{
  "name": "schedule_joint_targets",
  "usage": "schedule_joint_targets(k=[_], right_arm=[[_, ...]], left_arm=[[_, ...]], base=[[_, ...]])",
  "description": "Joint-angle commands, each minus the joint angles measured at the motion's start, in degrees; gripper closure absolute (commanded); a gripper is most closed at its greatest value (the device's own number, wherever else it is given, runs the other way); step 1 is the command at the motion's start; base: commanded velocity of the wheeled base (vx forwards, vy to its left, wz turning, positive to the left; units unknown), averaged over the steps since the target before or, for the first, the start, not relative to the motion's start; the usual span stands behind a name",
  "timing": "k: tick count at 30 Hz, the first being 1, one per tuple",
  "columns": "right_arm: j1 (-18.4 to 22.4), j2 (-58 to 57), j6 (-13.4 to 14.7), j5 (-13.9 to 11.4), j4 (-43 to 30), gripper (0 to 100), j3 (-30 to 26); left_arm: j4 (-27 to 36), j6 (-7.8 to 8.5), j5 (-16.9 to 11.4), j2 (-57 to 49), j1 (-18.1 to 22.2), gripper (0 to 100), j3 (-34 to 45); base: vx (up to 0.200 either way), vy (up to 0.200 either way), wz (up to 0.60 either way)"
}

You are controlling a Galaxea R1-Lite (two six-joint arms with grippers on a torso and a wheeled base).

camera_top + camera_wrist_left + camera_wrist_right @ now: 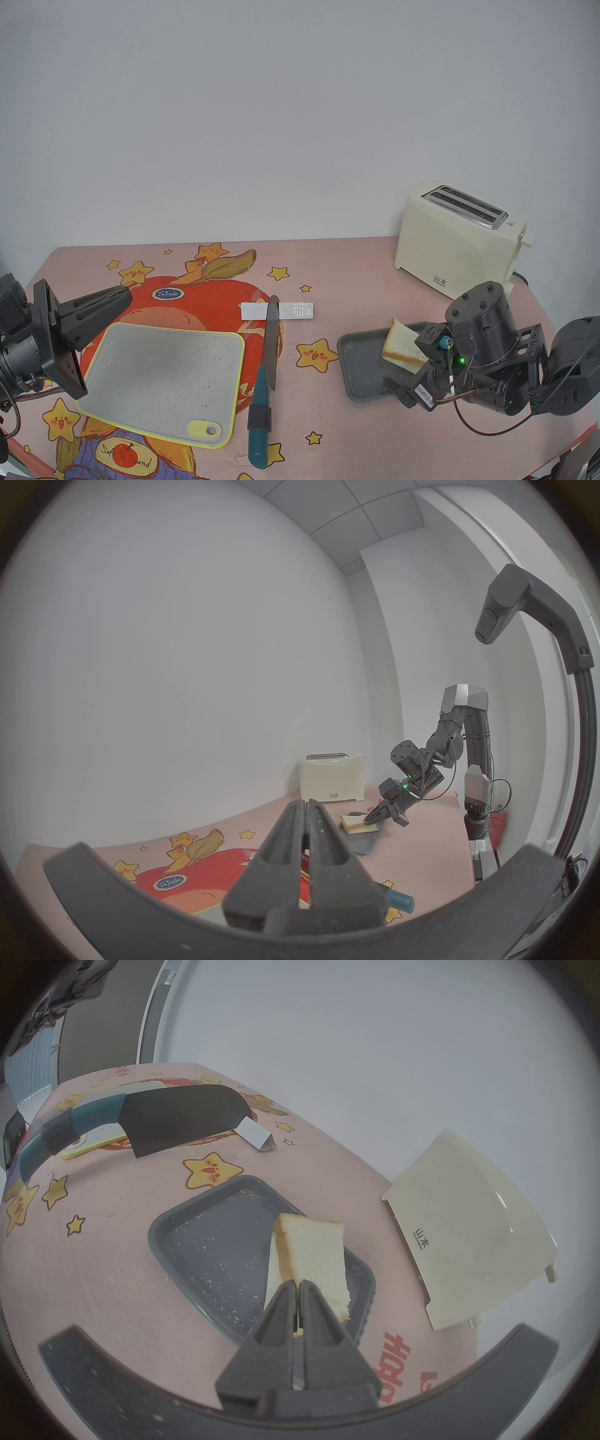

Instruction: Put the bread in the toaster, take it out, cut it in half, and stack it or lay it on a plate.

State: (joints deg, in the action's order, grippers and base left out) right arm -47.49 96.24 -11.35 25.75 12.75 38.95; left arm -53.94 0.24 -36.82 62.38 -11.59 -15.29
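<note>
Right hand (299, 1285) at the lower edge of the bread (315, 1250), the slice tipped up on edge in the grey tray (187, 1235).

Step in hand, as I judge it, is getting the slice to the toaster (459, 240), which stands just behind the tray on the surface (350, 275) with both slots dark and open; the slice is not yet held, so grip it first, then lift slowly and straight up until the slice is free of the tray rim; then turn it edge-down and line it up with a slot before lowering; squeeze only lightly, or the crumb may crush; left hand (307, 811), pressed shut on nothing, hovers by the left edge of the cutting board (162, 375), well apart; knife (267, 369) lies between board and tray.
</note>
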Motion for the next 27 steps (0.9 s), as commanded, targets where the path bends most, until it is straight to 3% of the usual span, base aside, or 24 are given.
schedule_joint_targets(k=[1,27], right_arm=[[-0.1,-0.1,-0.1,0.0,0.1,0,0.2],[-0.1,-0.2,0.2,0.9,0.7,0,1.6]], left_arm=[[0.0,0.02,0.0,0.0,0.0,100,0.0],[-0.1,0.02,-0.1,0.0,0.0,100,0.0]], base=[[0.0,0.0,0.0],[0.0,0.0,0.0]])
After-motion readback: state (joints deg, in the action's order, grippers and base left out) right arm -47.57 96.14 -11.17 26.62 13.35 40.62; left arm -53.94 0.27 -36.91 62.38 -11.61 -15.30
